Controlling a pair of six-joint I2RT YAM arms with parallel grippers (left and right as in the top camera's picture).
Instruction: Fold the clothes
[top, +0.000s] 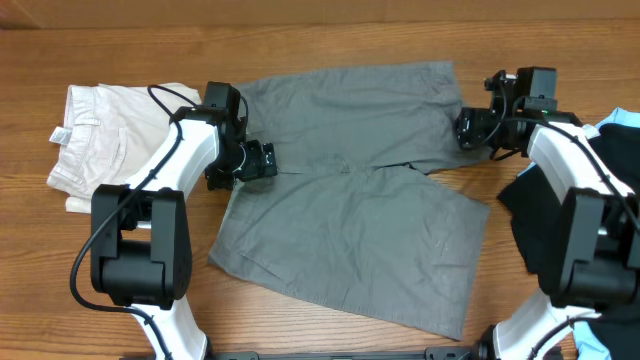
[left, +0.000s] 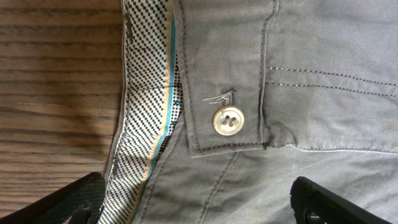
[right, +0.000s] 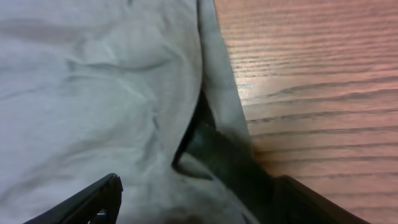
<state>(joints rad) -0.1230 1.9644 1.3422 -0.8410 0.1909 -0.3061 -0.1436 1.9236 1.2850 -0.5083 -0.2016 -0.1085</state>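
Wooden table (top: 300, 35), brown grain; room beyond not visible. Cream shorts (top: 100, 140) at left edge, black garment (top: 520, 215) at right.

Grey shorts (top: 350, 200) spread flat in middle of table, few wrinkles. Pale button (left: 227, 120) on waistband, checkered lining (left: 146, 93) with teal stripe.

Left gripper (top: 262, 162) at waistband, jaws wide apart. Right gripper (top: 468, 130) at leg hem, jaws apart, cloth edge between.

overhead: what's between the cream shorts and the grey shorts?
In the overhead view, the left arm and left gripper fill that gap above the wood table. The gripper sits at the waistband edge of the grey shorts.
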